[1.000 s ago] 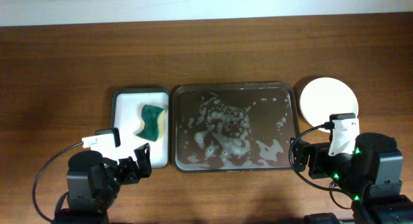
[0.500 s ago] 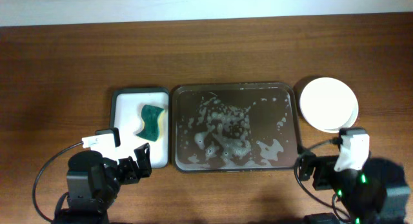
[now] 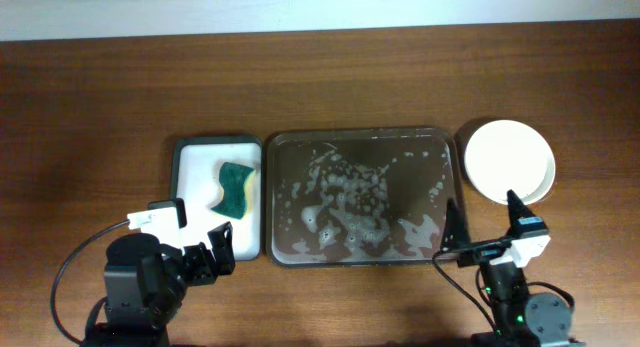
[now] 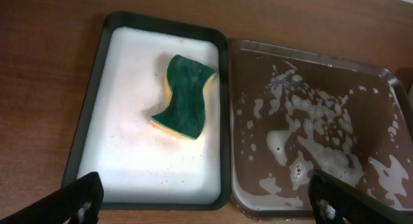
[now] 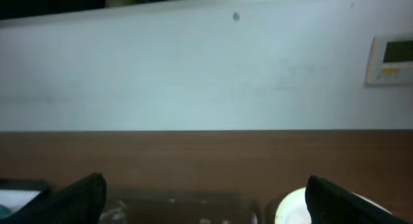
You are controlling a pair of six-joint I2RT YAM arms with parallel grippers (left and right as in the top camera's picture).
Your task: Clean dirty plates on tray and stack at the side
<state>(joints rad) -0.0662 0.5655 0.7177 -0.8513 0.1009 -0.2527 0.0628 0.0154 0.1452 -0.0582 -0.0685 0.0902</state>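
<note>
Right gripper point(image 3: 481, 197): tipped up about in place since a second ago, fingers now pointing across the table; left gripper point(image 3: 205, 249) unchanged, plates and tray unchanged. Overhead: right jaws wide apart, holding nothing, one finger over the tray's point(image 3: 365, 132) near right corner, the other just short of the plates point(image 3: 510, 159). Plates on the table point(image 3: 100, 107) just right of the tray, white one on top, clean, second rim peeking out at lower right; count not readable. Tray in the middle, no plates in it, flecked with foam point(image 3: 345, 187). Small tray point(image 3: 176, 197) touching its left side, sponge point(image 3: 235, 187) inside. Left gripper low at the near edge by the small tray's near corner, spread of jaws hard to read from above. Left wrist: left gripper point(image 4: 213, 201) jaws wide apart, empty, hovering above the near rims; small tray point(image 4: 129, 153) with white lining, sponge point(image 4: 184, 95) green over yellow, lying in it; tray point(image 4: 310, 53) right beside, foam point(image 4: 316, 146) patchy. Right wrist: right gripper point(image 5: 210, 201) jaws apart, empty, aimed level at the wall point(image 5: 193, 69); plates point(image 5: 290, 208) a white sliver low right, tray point(image 5: 181, 201) dim and blurred low centre, small panel point(image 5: 390, 59) on wall upper right.
</note>
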